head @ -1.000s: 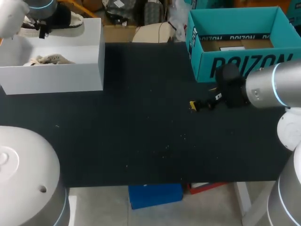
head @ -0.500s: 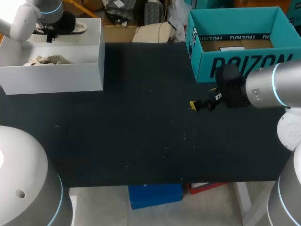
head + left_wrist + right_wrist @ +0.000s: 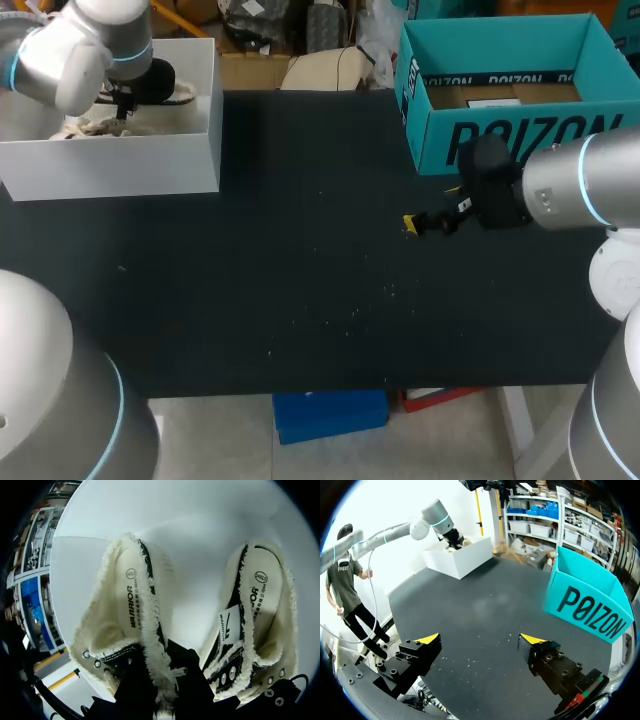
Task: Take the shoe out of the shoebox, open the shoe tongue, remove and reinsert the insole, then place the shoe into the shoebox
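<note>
My left gripper (image 3: 161, 682) is shut on the frayed side edge of a cream canvas shoe (image 3: 125, 605), with a dark finger on either side of the edge. The shoe hangs low inside the white shoebox (image 3: 150, 160) at the table's back left. A second cream shoe (image 3: 255, 615) lies beside it in the box, also seen in the head view as a second cream shoe (image 3: 95, 127). In the head view my left gripper (image 3: 125, 100) is over the box's middle. My right gripper (image 3: 412, 224) stands open and holds nothing, low over the table; in its own view the right gripper (image 3: 480, 640) has only bare table between its fingers.
A teal cardboard box (image 3: 500, 140) stands open at the back right, just behind my right gripper, and shows again in the right wrist view as the teal box (image 3: 585, 605). Black table (image 3: 300, 280) lies between the two boxes.
My left arm has swung right and down, lowering the held shoe from above the box's back edge into the white shoebox. The right arm has not moved.
</note>
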Controlling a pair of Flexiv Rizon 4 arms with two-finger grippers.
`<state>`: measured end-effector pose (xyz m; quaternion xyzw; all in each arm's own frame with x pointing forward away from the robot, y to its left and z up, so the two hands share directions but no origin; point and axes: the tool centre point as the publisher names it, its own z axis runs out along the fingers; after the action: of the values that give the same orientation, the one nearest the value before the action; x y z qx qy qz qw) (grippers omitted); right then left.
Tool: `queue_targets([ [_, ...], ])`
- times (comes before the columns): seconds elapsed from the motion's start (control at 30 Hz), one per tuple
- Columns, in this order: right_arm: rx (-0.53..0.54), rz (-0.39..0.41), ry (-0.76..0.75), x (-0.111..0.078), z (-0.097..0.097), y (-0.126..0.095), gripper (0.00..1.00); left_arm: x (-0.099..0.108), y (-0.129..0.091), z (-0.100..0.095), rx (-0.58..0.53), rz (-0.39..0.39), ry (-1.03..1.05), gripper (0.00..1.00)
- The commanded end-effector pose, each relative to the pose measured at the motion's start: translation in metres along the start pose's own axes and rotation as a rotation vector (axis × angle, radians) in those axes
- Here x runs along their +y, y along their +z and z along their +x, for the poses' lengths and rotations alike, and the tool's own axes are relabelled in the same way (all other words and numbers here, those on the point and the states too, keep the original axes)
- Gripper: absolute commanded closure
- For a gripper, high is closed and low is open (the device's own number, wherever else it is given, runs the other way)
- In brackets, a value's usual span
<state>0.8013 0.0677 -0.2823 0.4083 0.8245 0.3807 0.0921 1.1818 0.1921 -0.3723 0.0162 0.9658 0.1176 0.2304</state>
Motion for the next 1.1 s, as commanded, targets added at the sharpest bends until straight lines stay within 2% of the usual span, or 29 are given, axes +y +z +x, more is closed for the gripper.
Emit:
queue_targets([
  [0.03, -0.002, 0.002, 0.000, 0.001, 0.001, 0.001, 0.00, -0.001, 0.015, -0.003, 0.010, 0.017, 0.015, 0.19],
  [0.07, -0.002, 0.002, 0.000, 0.001, 0.001, 0.001, 0.00, -0.001, 0.012, -0.002, 0.023, 0.019, 0.020, 0.24],
  [0.1, -0.002, 0.002, 0.000, 0.001, 0.001, 0.001, 0.00, -0.001, 0.007, 0.000, 0.030, 0.023, 0.025, 0.20],
  [0.13, -0.002, 0.002, 0.000, 0.001, 0.001, 0.001, 0.00, -0.001, 0.003, 0.002, 0.029, 0.008, 0.030, 0.06],
  [0.17, -0.002, 0.002, 0.000, 0.001, 0.001, 0.001, 0.00, 0.000, -0.002, 0.004, 0.033, -0.003, 0.028, 0.00],
  [0.27, -0.002, 0.002, 0.000, 0.001, 0.001, 0.001, 0.00, 0.007, -0.026, 0.001, 0.067, -0.023, -0.004, 0.00],
  [0.33, -0.002, 0.002, 0.000, 0.001, 0.001, 0.001, 0.00, 0.011, -0.054, -0.001, 0.087, 0.035, -0.014, 0.00],
  [0.4, -0.002, 0.002, 0.000, 0.001, 0.001, 0.001, 0.00, 0.010, -0.080, -0.002, 0.088, -0.005, -0.005, 0.00],
  [0.43, -0.002, 0.002, 0.000, 0.001, 0.001, 0.001, 0.00, 0.009, -0.094, -0.003, 0.096, 0.014, -0.001, 0.00],
  [0.53, -0.002, 0.002, 0.000, 0.001, 0.001, 0.001, 0.00, 0.011, -0.128, -0.005, 0.140, -0.003, -0.015, 0.00],
  [0.63, -0.002, 0.002, 0.000, 0.001, 0.001, 0.001, 0.00, 0.015, -0.149, -0.006, 0.214, 0.005, -0.033, 0.00],
  [0.67, -0.002, 0.002, 0.000, 0.001, 0.001, 0.001, 0.00, 0.017, -0.155, -0.005, 0.266, 0.018, -0.056, 0.00],
  [0.77, -0.002, 0.002, 0.000, 0.001, 0.001, 0.001, 0.00, 0.017, -0.171, 0.001, 0.296, 0.026, -0.067, 0.00],
  [0.83, -0.002, 0.002, 0.000, 0.001, 0.001, 0.001, 0.00, 0.016, -0.179, 0.007, 0.289, 0.072, -0.049, 0.00],
  [0.9, -0.002, 0.002, 0.000, 0.001, 0.001, 0.001, 0.00, 0.012, -0.182, 0.013, 0.273, 0.070, -0.028, 0.00],
  [1.0, -0.002, 0.002, 0.000, 0.001, 0.001, 0.001, 0.00, 0.010, -0.183, 0.021, 0.306, 0.104, 0.002, 0.00],
  [1.1, -0.002, 0.002, 0.000, 0.001, 0.001, 0.001, 0.00, 0.010, -0.186, 0.025, 0.324, 0.088, 0.008, 0.00],
])
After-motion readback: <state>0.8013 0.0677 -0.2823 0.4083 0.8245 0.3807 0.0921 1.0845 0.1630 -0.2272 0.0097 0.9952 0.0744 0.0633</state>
